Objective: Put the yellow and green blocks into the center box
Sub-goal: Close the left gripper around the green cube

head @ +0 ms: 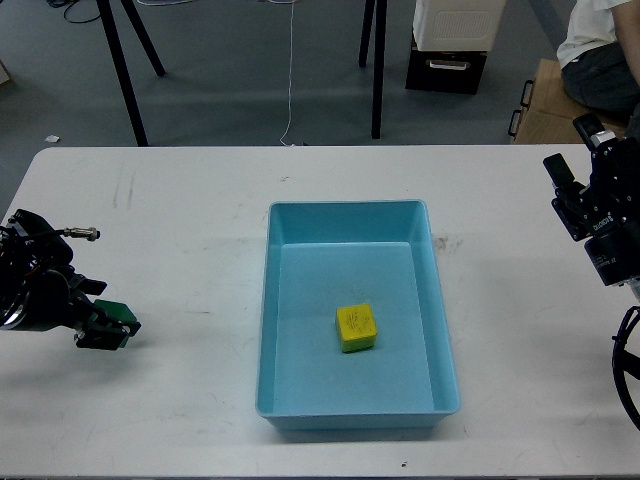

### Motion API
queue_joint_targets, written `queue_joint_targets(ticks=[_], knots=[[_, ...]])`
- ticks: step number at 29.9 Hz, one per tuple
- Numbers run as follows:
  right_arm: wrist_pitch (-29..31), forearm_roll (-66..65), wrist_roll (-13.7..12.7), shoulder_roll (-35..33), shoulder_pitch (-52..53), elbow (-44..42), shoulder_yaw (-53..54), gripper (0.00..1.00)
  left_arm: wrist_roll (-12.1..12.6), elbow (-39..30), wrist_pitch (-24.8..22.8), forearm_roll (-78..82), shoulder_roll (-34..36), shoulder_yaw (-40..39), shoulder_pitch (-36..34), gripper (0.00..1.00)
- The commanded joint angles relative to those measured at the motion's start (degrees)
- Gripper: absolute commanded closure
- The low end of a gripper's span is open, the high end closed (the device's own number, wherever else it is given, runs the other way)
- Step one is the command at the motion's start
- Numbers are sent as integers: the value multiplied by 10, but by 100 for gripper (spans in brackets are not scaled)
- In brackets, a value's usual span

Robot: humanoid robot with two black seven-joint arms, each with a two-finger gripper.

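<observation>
Left to right: the left gripper (103, 327) is clamping one green block (118, 318) just above the white worktop (190, 240), well left of the one blue box (440, 330). This small rigid cube is probably light and best pinched on opposite flat faces. One yellow block (357, 327) is lying inside the box. The right gripper (572, 190) is hovering; whether wide or narrow cannot be told.
</observation>
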Motion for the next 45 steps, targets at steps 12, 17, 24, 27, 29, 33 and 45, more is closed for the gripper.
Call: queue_joint_targets(ticks=[12,17,24,27,29,33,45], knots=[[0,0,0,1,-2,0,0,2,0,33,0,0,-3,2,6,0],[0,0,0,2,-3,0,1,2,0,45,0,0,-5,3,8,0],[0,0,0,2,-3,-1,1,2,0,45,0,0,-6,23,6,1],[0,0,0,2,-3,-1,0,2,0,46,0,0,-9,23,6,6],[0,0,0,2,-3,-1,1,2,0,46,0,0,-12,23,3,13],[-1,0,0,2,-4,-2,1,2,0,47,0,0,-17,22,3,24],[-7,0,0,2,-4,-4,28,2,0,71,0,0,-19,23,1,77]])
